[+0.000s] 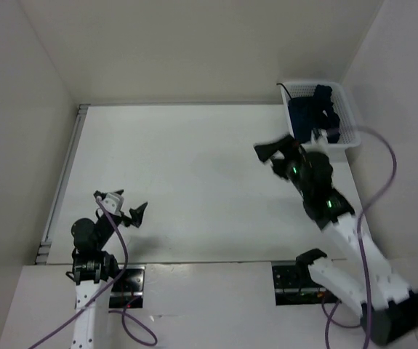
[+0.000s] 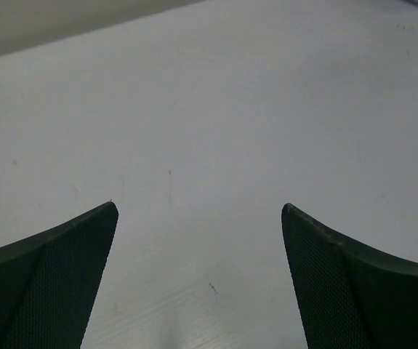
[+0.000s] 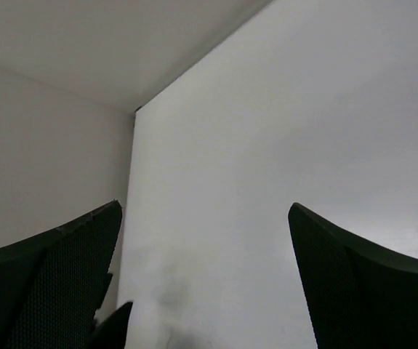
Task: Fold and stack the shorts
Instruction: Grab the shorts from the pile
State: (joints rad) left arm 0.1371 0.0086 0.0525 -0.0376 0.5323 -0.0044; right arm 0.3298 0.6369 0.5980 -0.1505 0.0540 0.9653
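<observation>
Left fingers (image 2: 49, 291), right fingers (image 3: 361, 291): wide apart

A white lattice basket (image 1: 350, 116) sits at the far right corner of the bare white tabletop (image 1: 194, 174).

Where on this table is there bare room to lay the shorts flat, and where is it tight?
The widest bare patch is the middle of the table, between the left gripper and the right gripper, back to the far wall. It is crowded at the far right corner: the basket holding the shorts sits just behind the right gripper.
</observation>
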